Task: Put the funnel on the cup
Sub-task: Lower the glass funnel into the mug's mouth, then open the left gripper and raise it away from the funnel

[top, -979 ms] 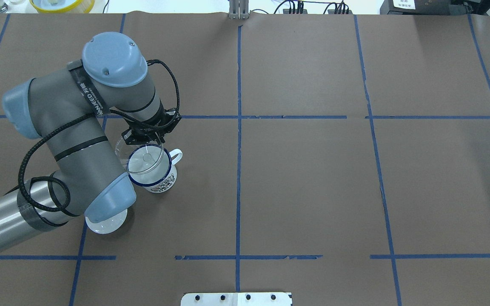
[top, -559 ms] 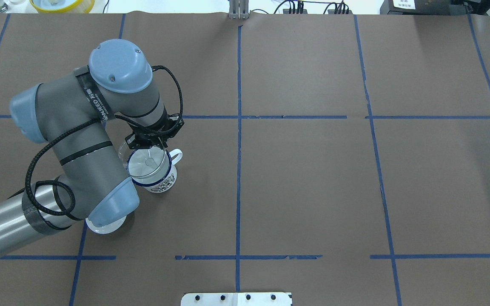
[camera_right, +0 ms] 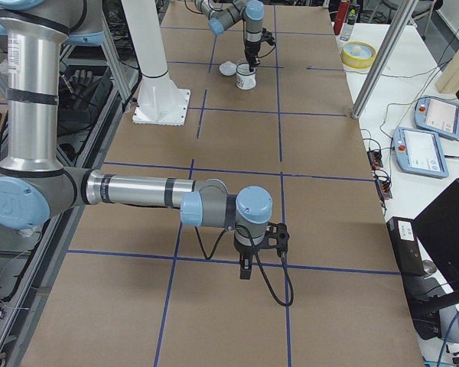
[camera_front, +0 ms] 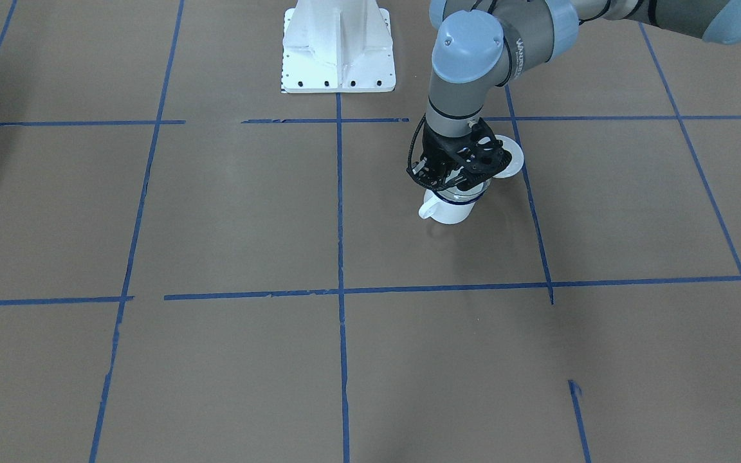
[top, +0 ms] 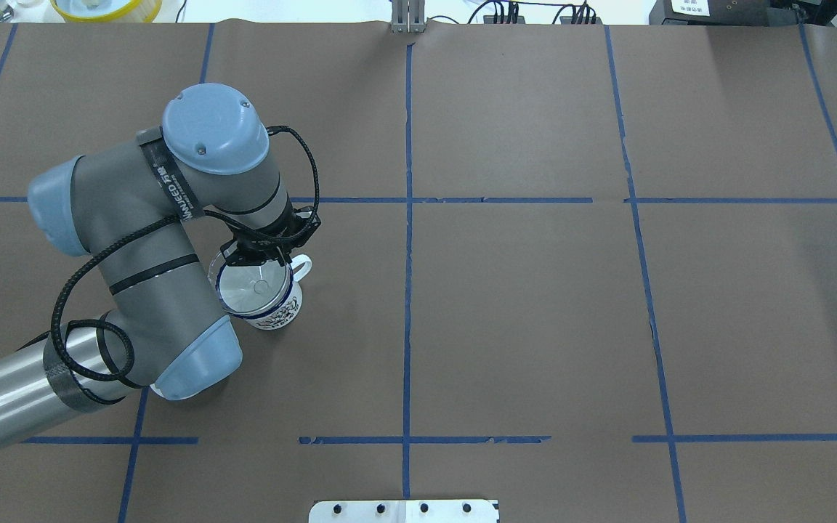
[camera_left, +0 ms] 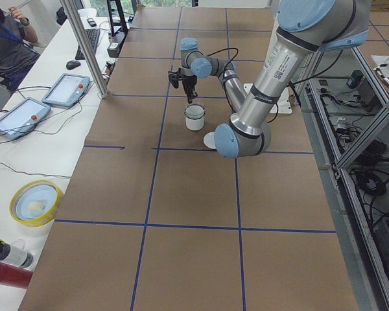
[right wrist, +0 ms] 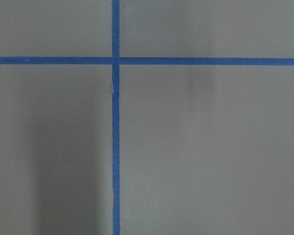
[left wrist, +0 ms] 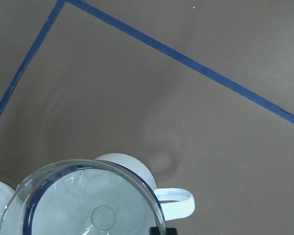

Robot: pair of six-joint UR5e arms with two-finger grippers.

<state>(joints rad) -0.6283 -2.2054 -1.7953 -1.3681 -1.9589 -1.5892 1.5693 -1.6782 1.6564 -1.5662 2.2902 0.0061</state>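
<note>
The white enamel cup (top: 277,311) with a dark blue rim stands left of the table's centre, its handle (top: 303,266) pointing right. My left gripper (top: 261,259) is shut on the far rim of the clear funnel (top: 251,287) and holds it level, centred on the cup's mouth. I cannot tell whether the funnel touches the rim. In the left wrist view the funnel (left wrist: 83,203) covers the cup's opening, with the handle (left wrist: 176,200) beside it. The front view shows the gripper (camera_front: 457,175) right above the cup (camera_front: 448,212). My right gripper (camera_right: 245,269) shows only in the exterior right view; it is open.
A round white lid (camera_front: 512,164) lies on the table just behind the cup, toward the robot's base (camera_front: 338,48). A yellow-rimmed bowl (top: 102,7) sits beyond the table's far left edge. Blue tape lines cross the brown table cover.
My left gripper has moved right and toward the cup with the funnel. The funnel was offset to the upper left of the cup's mouth and is now centred over it.
</note>
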